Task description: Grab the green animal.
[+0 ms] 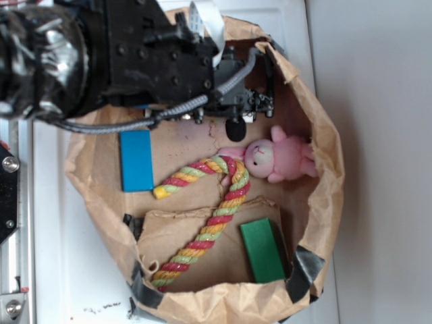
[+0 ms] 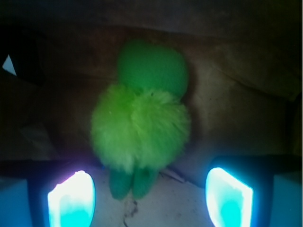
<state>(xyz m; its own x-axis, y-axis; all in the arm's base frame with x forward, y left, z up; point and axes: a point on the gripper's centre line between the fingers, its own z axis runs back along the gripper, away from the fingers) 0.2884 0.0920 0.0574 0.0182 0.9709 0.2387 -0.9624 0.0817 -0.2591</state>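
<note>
In the wrist view the green animal [image 2: 141, 130] lies on the brown paper floor just ahead of my gripper [image 2: 150, 201]. Its fluffy lime body is centred between the two glowing fingers [image 2: 71, 198], its smooth head points away and its two short legs point toward me. The jaws stand wide apart and touch nothing. In the exterior view the gripper [image 1: 237, 116] hangs low over the back of the paper bag [image 1: 327, 169]. The green animal is hidden under the arm there.
Inside the bag lie a pink plush bunny [image 1: 280, 160] right of the gripper, a striped rope cane [image 1: 209, 223] across the middle, a blue block [image 1: 137, 160] at left and a dark green block [image 1: 263, 250] at front right. Crumpled bag walls ring everything.
</note>
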